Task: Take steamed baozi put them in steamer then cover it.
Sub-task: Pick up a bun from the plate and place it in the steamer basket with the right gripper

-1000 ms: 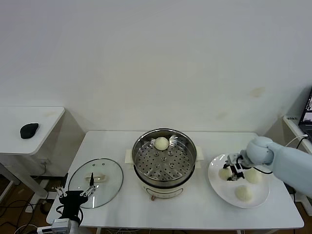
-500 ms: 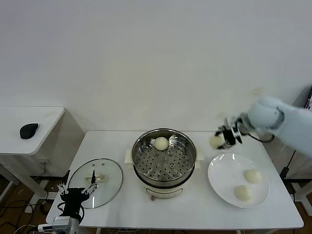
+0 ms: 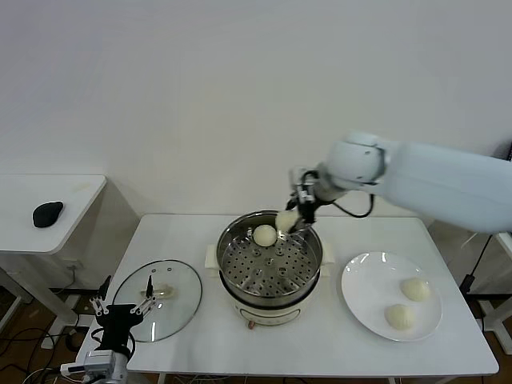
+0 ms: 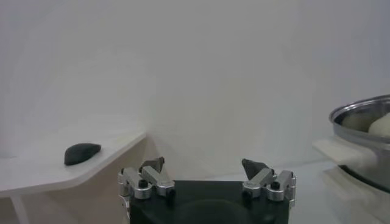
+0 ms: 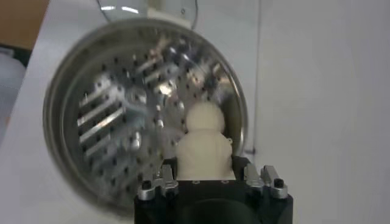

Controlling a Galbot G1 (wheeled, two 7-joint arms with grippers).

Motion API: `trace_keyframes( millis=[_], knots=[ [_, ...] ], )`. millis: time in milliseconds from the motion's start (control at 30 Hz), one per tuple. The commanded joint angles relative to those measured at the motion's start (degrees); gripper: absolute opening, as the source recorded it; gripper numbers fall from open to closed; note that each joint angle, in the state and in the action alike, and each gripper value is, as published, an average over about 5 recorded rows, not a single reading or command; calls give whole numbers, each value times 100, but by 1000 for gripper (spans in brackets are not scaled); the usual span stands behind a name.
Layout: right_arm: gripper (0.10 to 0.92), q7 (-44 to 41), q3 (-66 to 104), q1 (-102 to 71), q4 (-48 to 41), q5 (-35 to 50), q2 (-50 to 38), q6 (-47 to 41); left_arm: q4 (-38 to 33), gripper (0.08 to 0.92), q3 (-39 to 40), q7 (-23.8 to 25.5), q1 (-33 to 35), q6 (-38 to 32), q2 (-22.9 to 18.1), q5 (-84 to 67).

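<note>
The steel steamer (image 3: 308, 264) stands mid-table with one baozi (image 3: 265, 235) on its perforated tray at the back. My right gripper (image 3: 298, 210) is shut on a second baozi (image 3: 286, 220) and holds it just above the steamer's back right rim. In the right wrist view the held baozi (image 5: 204, 156) sits between the jaws, with the tray's baozi (image 5: 205, 118) beyond it. Two more baozi (image 3: 415, 289) (image 3: 399, 317) lie on the white plate (image 3: 364, 288) to the right. The glass cover (image 3: 180, 308) lies flat on the table, left of the steamer. My left gripper (image 3: 120, 308) is open, raised above the table's front left corner.
A low side table (image 3: 76, 196) with a black mouse (image 3: 48, 214) stands off to the left. The steamer's rim (image 4: 359, 115) shows at the edge of the left wrist view. The wall is close behind the table.
My right gripper lifted a baozi off the plate and carried it left, up and over to the steamer's back rim. The plate now holds two. The left arm stayed put.
</note>
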Motion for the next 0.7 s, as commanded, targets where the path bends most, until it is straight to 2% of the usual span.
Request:
trace_keyframes(
  millis=[33,333,700],
  knots=[
    [560,517,-106,-526,-478,405,1164,-464,41,823,-48,1,2,-16,-22,-6],
    [560,605,-45,-982,-1006,175,1450,-465,-2,823,-119,-2,34,-23,-27,-31],
    [568,662,68,-1229,-1223,-2,1473,-460,6,823,-156,4,72,-46,-1,-68]
  ],
)
